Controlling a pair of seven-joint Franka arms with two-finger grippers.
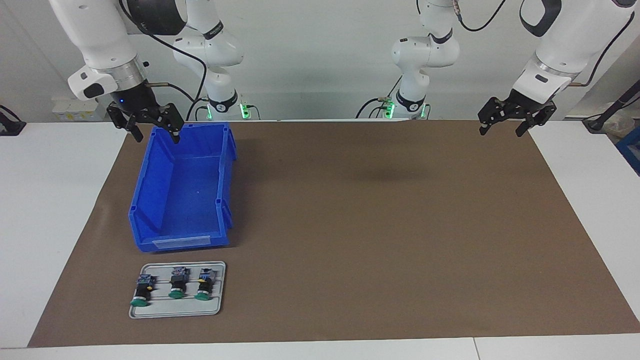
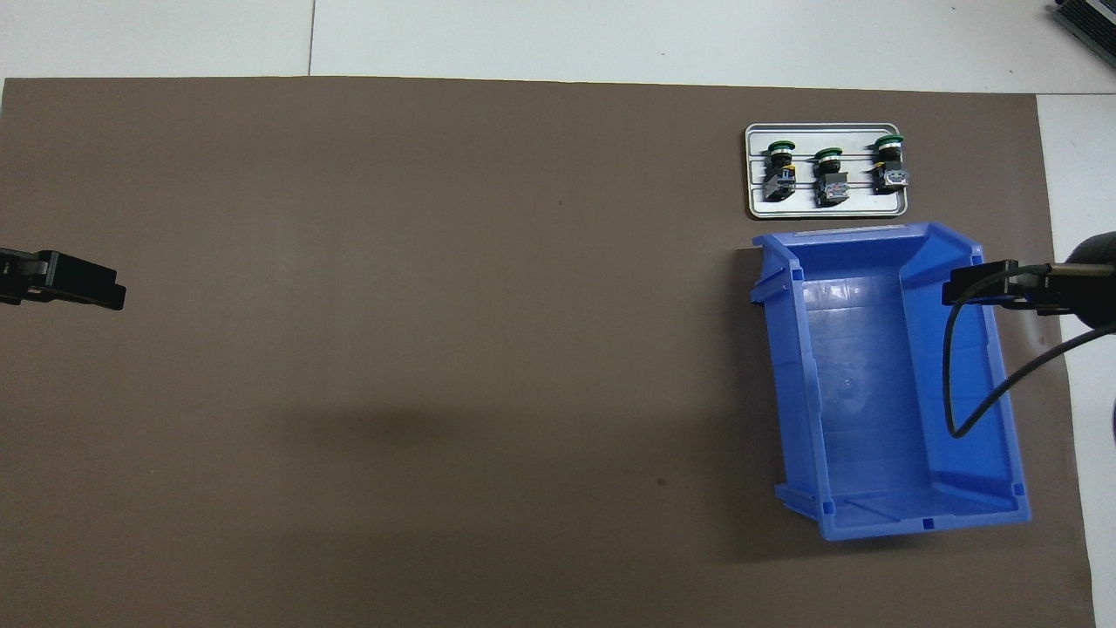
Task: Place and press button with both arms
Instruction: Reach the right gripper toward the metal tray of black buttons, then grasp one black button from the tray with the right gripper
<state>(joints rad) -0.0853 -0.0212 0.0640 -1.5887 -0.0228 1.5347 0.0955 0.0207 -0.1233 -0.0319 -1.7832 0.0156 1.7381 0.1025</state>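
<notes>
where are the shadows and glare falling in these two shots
Facing view: a soft dark shadow patch lies on the brown mat mid-table, and the blue bin casts a narrow shadow beside it. Overhead view: a broad dim band crosses the mat near the robots; pale glare streaks the bin's floor.

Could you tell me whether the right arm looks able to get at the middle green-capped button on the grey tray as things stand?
Probably yes. The right gripper hangs open over the blue bin, at the tray's end of the table. The button lies uncovered on the grey tray, though its two neighbours lie close beside it.
</notes>
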